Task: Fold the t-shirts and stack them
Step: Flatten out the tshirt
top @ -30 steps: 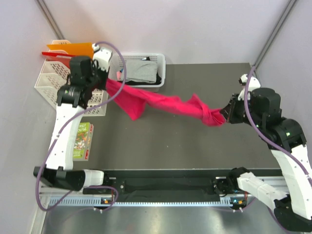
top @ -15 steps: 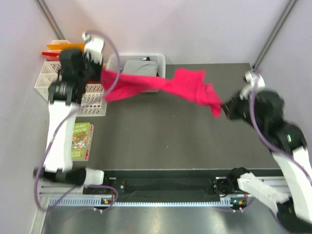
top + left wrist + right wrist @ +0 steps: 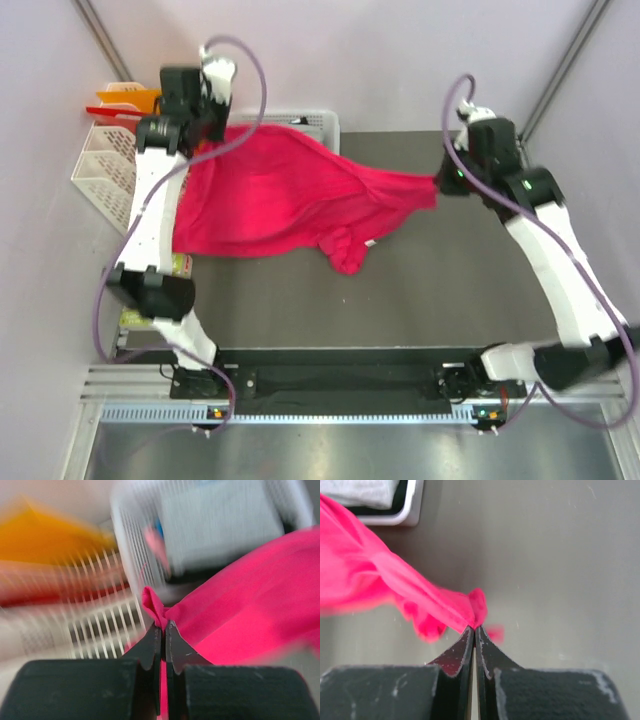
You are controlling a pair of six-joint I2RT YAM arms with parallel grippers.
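- Pink-red t-shirt [image 3: 270, 200] hangs spread between both arms over the dark tabletop [image 3: 440, 290], hiding part of the white basket [image 3: 327, 127].
- Left gripper [image 3: 163, 626]: jaws clamped on one corner.
- Right gripper [image 3: 474, 628]: jaws pinched on the opposite end.

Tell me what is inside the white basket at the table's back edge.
A pale grey folded cloth lies in the basket, blurred in the left wrist view. From above, the pink shirt covers most of the basket, hiding whatever else it holds.
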